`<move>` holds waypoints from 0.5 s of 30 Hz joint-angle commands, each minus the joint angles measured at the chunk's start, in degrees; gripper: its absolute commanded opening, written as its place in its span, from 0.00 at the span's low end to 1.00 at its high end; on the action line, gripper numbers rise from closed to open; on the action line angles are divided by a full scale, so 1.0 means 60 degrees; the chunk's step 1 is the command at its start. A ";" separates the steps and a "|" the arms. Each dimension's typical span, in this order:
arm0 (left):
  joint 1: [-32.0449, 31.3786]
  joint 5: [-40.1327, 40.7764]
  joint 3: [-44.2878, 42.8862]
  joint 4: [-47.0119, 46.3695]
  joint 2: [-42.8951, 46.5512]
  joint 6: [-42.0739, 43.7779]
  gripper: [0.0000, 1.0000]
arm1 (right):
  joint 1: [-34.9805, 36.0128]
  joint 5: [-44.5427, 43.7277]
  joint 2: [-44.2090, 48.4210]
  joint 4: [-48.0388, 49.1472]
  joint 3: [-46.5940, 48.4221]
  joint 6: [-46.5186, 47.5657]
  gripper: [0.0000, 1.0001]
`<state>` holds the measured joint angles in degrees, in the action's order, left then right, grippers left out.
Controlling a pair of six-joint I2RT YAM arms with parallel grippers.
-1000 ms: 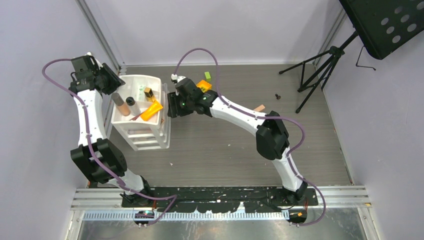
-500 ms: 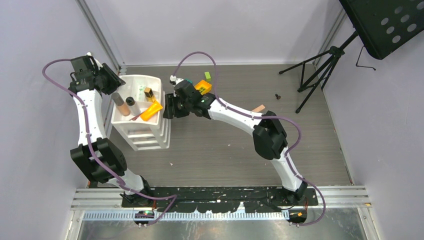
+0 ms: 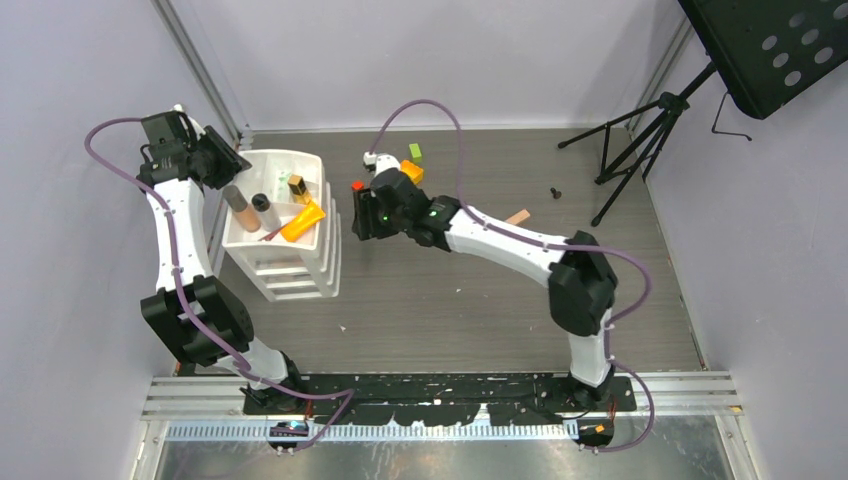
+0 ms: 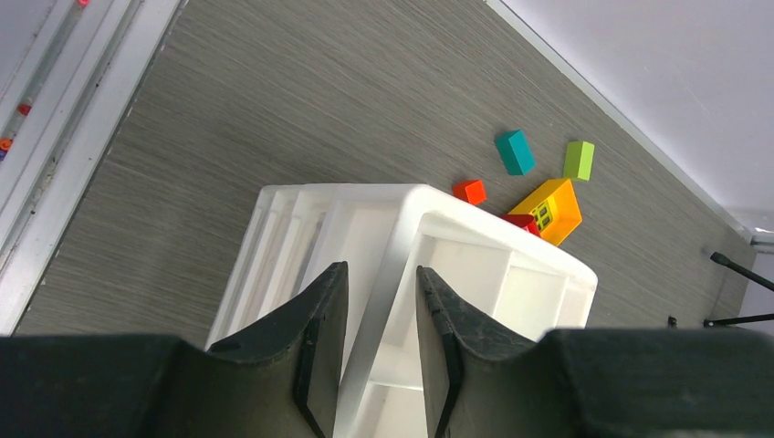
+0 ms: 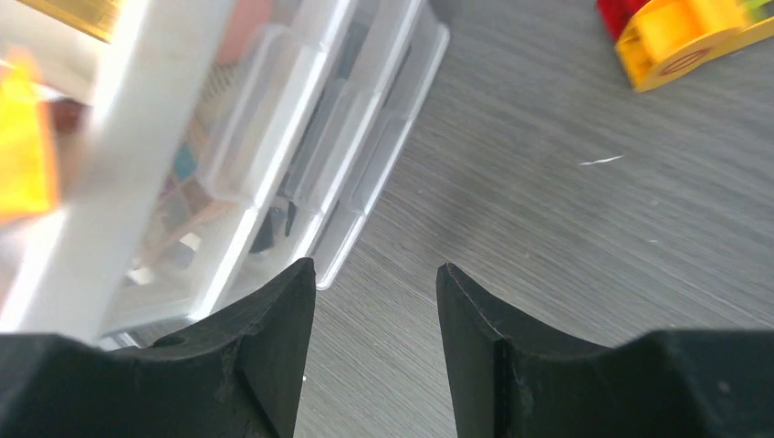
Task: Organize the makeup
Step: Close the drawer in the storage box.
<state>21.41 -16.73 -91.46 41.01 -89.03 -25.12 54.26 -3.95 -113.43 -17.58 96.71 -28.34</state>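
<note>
The organizer [image 3: 285, 272], at the table's [image 3: 450, 300] 10 o'clock, is now free of the right gripper [image 3: 357, 214], which has backed off to its 3 o'clock, jaws apart and empty; that drop looks done. The left gripper [image 4: 377, 274] clamps its 10 o'clock rim. On top lie an orange tube [image 3: 303, 221], beige tubes [image 3: 238, 204] and a lipstick [image 3: 298, 187].

Your left hand [image 4: 381, 274] grips the far left rim of the drawer unit [image 3: 290, 270], which stands on the worktop [image 3: 450, 310]. Your right hand [image 5: 374, 272] hangs just right of that unit, over bare worktop. Left of it, in the unit's top tray, lie a tube [image 3: 303, 222] and a lipstick [image 3: 298, 188]. Behind it sit a toy brick [image 3: 411, 171] and small blocks [image 4: 516, 151].
</note>
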 commanded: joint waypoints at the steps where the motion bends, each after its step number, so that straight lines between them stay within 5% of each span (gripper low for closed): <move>1: 0.0017 -0.0364 0.0009 -0.0241 0.0383 -0.0039 0.36 | -0.0050 -0.1105 0.1884 0.1169 -0.0627 0.0209 0.57; 15: 0.0116 0.0307 -0.0733 -0.0133 0.1051 -0.0074 0.65 | -0.0068 0.1131 0.1568 0.3715 -0.0625 -0.2737 0.68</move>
<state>21.78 -17.06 -92.23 40.99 -86.11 -25.61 53.84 -0.71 -101.47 -0.86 91.07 -38.26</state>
